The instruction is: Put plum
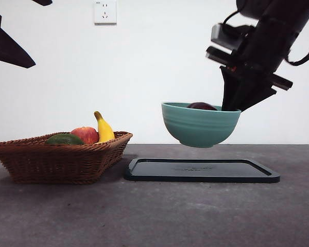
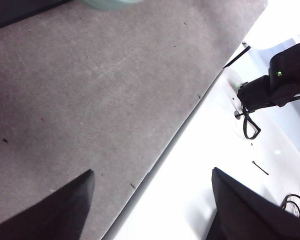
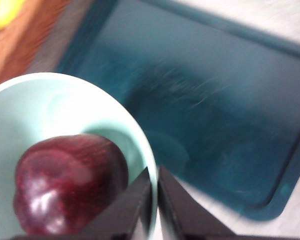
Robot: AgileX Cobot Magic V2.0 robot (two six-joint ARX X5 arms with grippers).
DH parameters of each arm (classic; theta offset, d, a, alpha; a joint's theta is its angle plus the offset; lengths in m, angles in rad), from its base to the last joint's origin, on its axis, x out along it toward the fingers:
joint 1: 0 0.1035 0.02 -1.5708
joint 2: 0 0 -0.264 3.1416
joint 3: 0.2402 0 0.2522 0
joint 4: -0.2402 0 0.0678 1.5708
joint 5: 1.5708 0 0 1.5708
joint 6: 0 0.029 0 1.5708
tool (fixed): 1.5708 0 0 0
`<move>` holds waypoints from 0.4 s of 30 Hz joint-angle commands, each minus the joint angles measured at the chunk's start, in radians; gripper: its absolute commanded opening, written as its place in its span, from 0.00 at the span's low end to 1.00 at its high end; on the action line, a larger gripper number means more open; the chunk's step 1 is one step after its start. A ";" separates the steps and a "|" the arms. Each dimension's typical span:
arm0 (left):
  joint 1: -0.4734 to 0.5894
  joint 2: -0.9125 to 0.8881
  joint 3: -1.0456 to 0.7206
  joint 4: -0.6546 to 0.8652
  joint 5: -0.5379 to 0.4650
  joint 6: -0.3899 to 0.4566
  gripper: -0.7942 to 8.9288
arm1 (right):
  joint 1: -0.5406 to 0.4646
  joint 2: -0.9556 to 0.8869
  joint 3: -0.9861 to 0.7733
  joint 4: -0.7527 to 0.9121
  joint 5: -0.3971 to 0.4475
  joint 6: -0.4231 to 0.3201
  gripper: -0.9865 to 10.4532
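The dark maroon plum [image 1: 202, 106] lies inside a teal bowl [image 1: 200, 125], which hangs in the air above a dark tray [image 1: 202, 170]. My right gripper [image 1: 234, 107] is shut on the bowl's right rim and holds it up. In the right wrist view the plum [image 3: 70, 182] sits in the bowl [image 3: 50, 107], and the gripper [image 3: 154, 200] pinches the rim, with the tray [image 3: 205, 105] below. My left gripper [image 2: 150, 205] is open and empty, high over the table's edge, away from the bowl.
A wicker basket [image 1: 62, 157] stands at the left with a red-yellow apple [image 1: 85, 135], a banana [image 1: 104, 128] and a dark green fruit [image 1: 65, 139]. The grey table [image 1: 154, 216] stretches in front. A wall socket [image 1: 105, 11] is on the back wall.
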 commanded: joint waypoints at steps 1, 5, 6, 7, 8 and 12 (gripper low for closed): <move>-0.005 0.005 0.008 0.003 0.006 0.009 0.47 | -0.008 0.078 0.085 -0.001 -0.003 -0.014 0.09; -0.005 0.005 0.008 0.003 0.006 0.009 0.47 | -0.024 0.164 0.169 -0.007 -0.003 -0.014 0.09; -0.005 0.005 0.008 0.003 0.006 0.009 0.47 | -0.027 0.186 0.188 -0.006 -0.004 -0.014 0.09; -0.005 0.005 0.008 0.003 0.006 0.009 0.47 | -0.029 0.207 0.206 -0.006 -0.003 -0.014 0.09; -0.005 0.005 0.008 0.003 0.006 0.009 0.47 | -0.032 0.224 0.219 -0.006 -0.003 -0.014 0.09; -0.005 0.005 0.008 0.003 0.006 0.009 0.47 | -0.040 0.293 0.262 0.000 0.001 -0.014 0.09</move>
